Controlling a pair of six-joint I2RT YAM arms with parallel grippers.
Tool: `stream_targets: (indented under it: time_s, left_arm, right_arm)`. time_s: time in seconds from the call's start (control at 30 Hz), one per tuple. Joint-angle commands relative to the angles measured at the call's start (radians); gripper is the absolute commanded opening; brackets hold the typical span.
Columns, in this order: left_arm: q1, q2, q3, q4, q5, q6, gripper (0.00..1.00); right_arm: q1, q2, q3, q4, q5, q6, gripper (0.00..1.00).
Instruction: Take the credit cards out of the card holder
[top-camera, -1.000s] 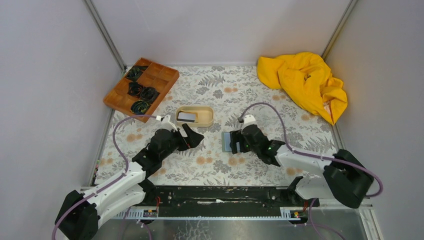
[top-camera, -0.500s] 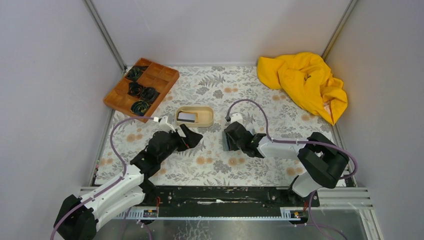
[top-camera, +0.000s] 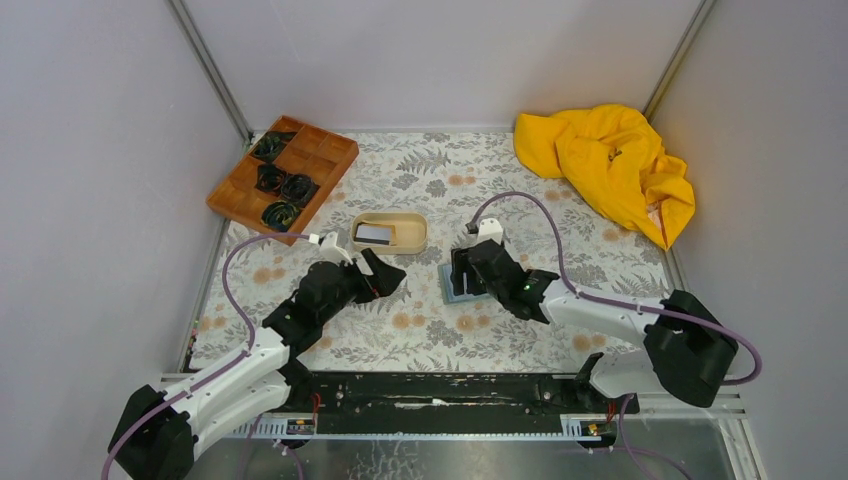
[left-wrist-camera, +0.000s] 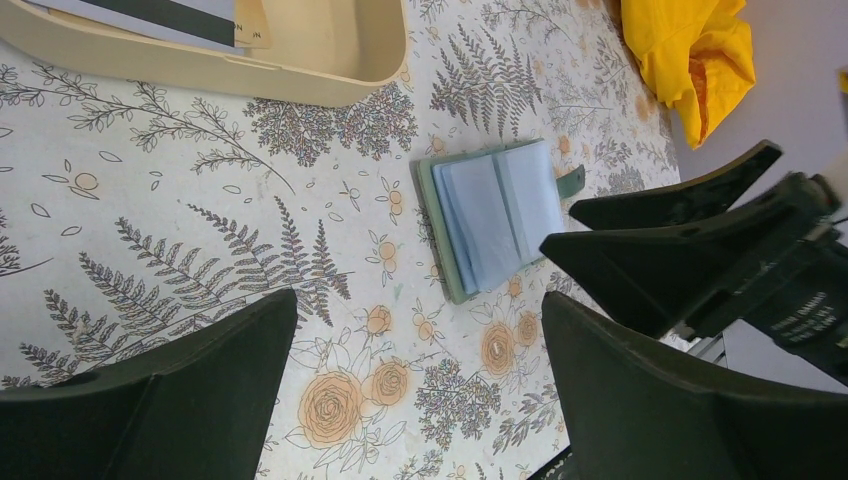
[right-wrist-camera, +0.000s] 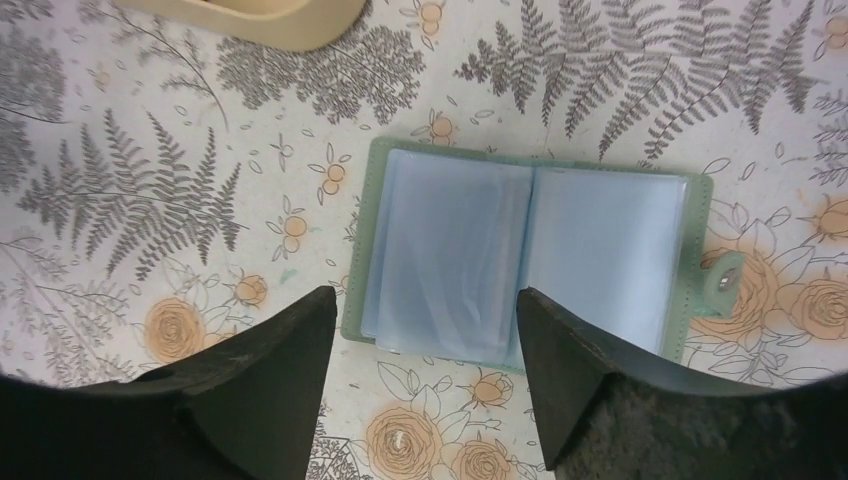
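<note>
Right hand (right-wrist-camera: 420, 305) first: poised just above the card holder (right-wrist-camera: 530, 250), fingers parted, gripping nothing. Covered the holder from above half a second ago; now drawn back a little, with no card gained. Holder itself: open and flat on the bench (top-camera: 420, 330), same spot as before, near the beige tray (top-camera: 410, 247) (one striped credit card (top-camera: 373, 234) already inside). No card visible in the clear sleeves, so probably close to done. Left hand (left-wrist-camera: 418, 310): wide open, empty.
</note>
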Motion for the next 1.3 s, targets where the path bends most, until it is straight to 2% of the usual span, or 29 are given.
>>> stream_targets:
  time_s: [0.0,0.17,0.27,0.37,0.57,0.7,0.83,1.27]
  left_arm:
    - [-0.003,-0.005,-0.002,0.035,-0.01,0.021,1.0]
    - [-0.003,-0.013,-0.006,0.035,-0.006,0.022,1.0]
    - [-0.003,-0.011,-0.007,0.036,-0.004,0.021,1.0]
    - [-0.003,-0.011,-0.009,0.036,0.0,0.019,1.0]
    - [-0.003,-0.021,-0.014,0.024,-0.007,0.019,1.0]
    - [-0.003,-0.034,-0.014,0.021,-0.008,0.019,1.0]
    - [-0.003,-0.036,-0.009,0.017,-0.008,0.022,1.0]
    - [-0.003,-0.049,-0.008,0.001,-0.027,0.023,1.0]
  right_arm:
    - [-0.004,-0.077,-0.001,-0.017,0.027,0.006,0.74]
    - [-0.012,-0.09,-0.013,-0.023,0.032,-0.014,0.73]
    - [-0.01,-0.034,0.007,-0.034,0.014,-0.031,0.79]
    - [-0.011,0.004,0.024,-0.03,-0.005,-0.011,0.81]
    - [-0.034,-0.076,-0.038,0.021,-0.024,-0.002,0.8]
    - [-0.126,-0.193,-0.123,0.065,-0.093,-0.006,0.81]
    - [-0.189,-0.253,-0.151,0.027,-0.1,-0.04,0.81]
    - [-0.206,-0.244,-0.178,0.045,-0.14,-0.028,0.8]
